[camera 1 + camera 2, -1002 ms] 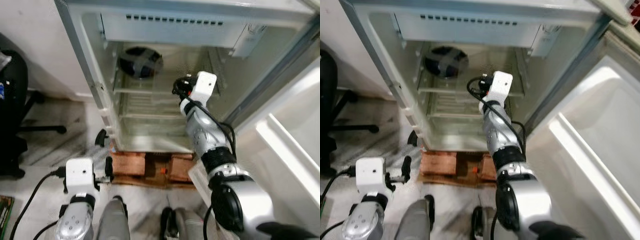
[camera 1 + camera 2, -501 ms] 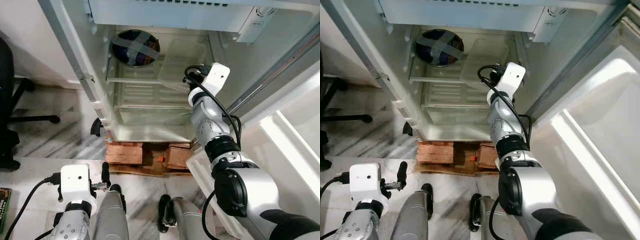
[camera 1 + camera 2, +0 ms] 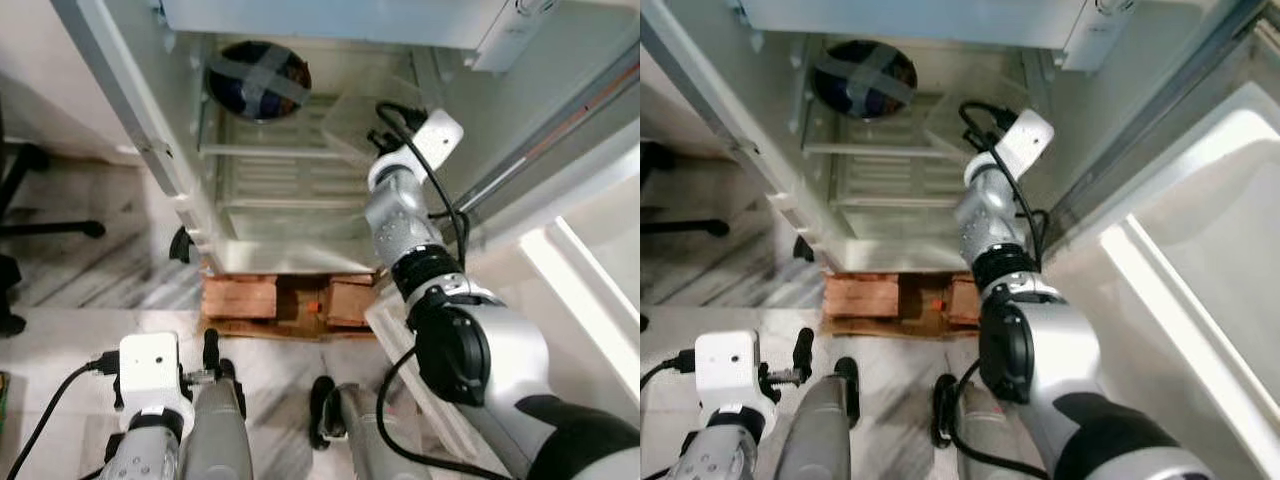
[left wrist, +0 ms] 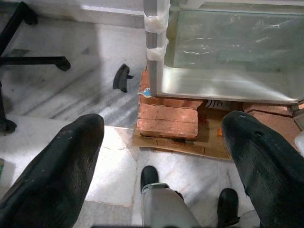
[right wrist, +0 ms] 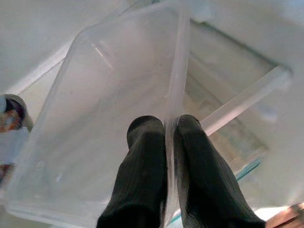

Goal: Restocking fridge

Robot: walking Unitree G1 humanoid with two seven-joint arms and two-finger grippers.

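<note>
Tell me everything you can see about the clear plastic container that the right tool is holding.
The clear plastic container is a rectangular, see-through box with rounded corners and a raised rim; nothing can be made out inside it. The right tool pinches one thin side wall between its two black fingers, shut on it. It is held tilted inside the open fridge, above a shelf.

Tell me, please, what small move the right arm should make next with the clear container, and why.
Probably ease it down onto the glass shelf. The right pincer is pinching the rim of the clear container, held tilted inside the fridge, beside the taped bowl.
</note>
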